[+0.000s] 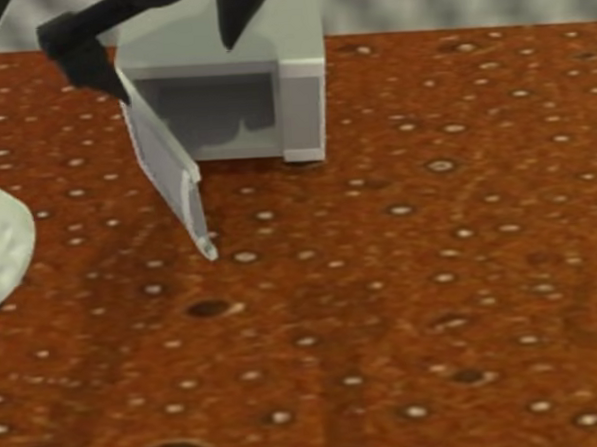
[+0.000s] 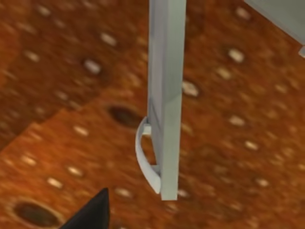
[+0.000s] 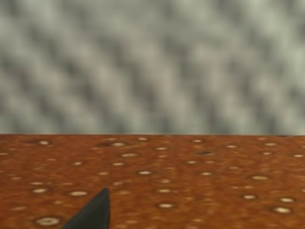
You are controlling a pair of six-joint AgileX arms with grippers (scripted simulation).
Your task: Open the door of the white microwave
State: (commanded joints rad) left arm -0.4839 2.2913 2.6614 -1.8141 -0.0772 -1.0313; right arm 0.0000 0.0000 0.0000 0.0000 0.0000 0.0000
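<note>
The door [image 1: 165,165] stands swung wide from the white microwave [image 1: 232,62], just beside the left gripper [image 1: 95,69]; grip state indeterminate.

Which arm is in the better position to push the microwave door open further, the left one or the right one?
Probably the left. The left gripper is beside the hinge end of the door, which already stands swung out from the white microwave. The right wrist view shows only table and wall.
</note>
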